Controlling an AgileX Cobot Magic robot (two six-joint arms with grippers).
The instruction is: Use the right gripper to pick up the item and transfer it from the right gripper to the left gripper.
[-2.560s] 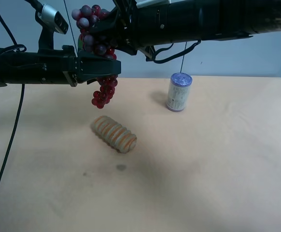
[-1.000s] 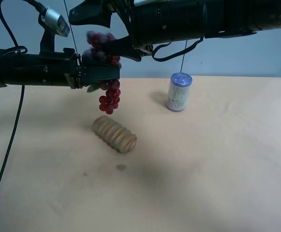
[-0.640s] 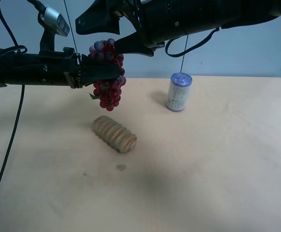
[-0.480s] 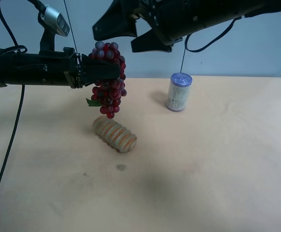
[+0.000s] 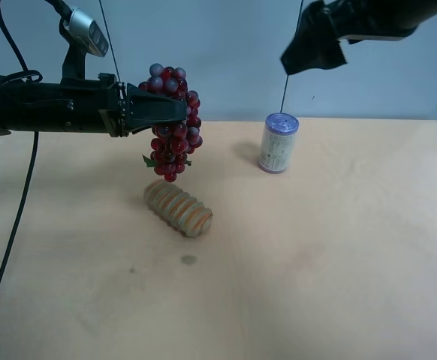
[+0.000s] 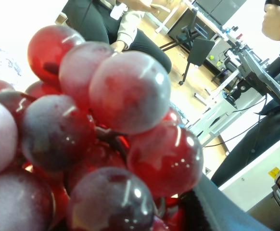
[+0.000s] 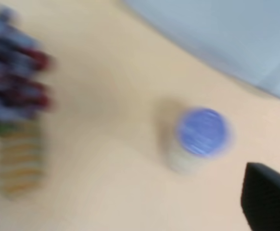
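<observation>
One lidded can stands; left pincer clamps grapes, right pincer gapes wide, empty.

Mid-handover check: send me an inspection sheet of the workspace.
Surface: tan table, with a dark smudge near the middle.
Job's things: grapes hang clear of the table, held by the left gripper.
Clutter: ridged cylinder lying flat near the hanging grapes; blue-lidded can upright, apart from both.
Grippers: left gripper shut on the grapes; right gripper open, raised, apart from them.
Cables: black cable trails down over the table on the left gripper's side.
Surroundings: plain blue-grey wall.
</observation>
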